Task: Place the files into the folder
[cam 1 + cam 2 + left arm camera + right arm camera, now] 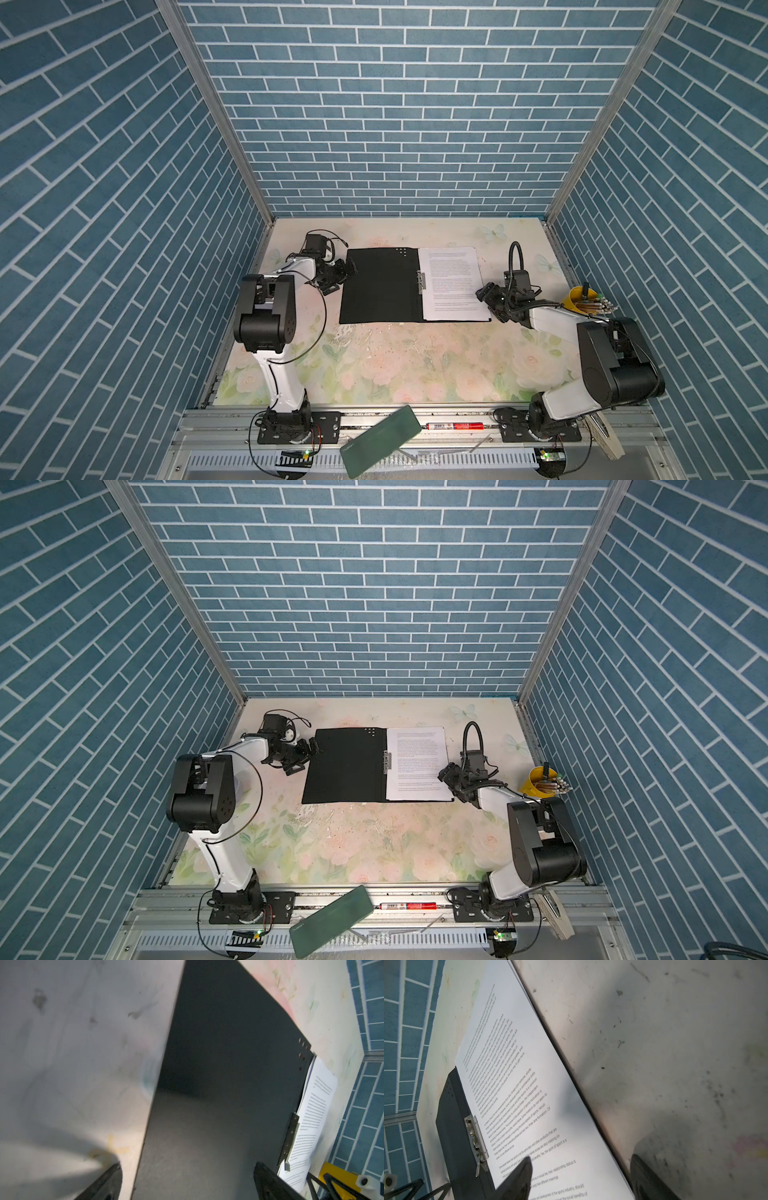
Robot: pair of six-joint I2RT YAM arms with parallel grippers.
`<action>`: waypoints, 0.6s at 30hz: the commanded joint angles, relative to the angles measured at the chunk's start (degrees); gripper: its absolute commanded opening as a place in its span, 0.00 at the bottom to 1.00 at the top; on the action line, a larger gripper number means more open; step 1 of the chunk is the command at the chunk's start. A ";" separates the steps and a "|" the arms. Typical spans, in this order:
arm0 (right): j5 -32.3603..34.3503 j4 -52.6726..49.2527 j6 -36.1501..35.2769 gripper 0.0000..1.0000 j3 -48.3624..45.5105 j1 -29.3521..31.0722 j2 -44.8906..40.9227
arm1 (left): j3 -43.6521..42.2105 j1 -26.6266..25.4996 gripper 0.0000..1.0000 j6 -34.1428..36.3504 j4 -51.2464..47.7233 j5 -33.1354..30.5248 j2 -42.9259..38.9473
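Note:
The folder (378, 286) (345, 766) lies open and flat at the back of the table, black inside up, with a metal spine clip (422, 281). The files (453, 282) (417, 762) are a stack of white sheets with a text page on top, lying on the folder's right half. My left gripper (351, 268) (188, 1165) stands open at the folder's left edge (218, 1084), one finger over the table and one over the black flap. My right gripper (484, 297) (581, 1157) is open astride the right edge of the files (519, 1064), gripping nothing.
A yellow cup of pencils (575, 299) stands just right of my right gripper. On the front rail lie a dark green slab (380, 440) and a red tube (455, 426). Blue brick walls close three sides.

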 commanded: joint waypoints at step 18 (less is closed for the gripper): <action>-8.78 1.79 -5.77 0.74 11.71 -3.08 15.24 | -7.21 0.20 1.00 6.30 -6.71 6.46 -1.08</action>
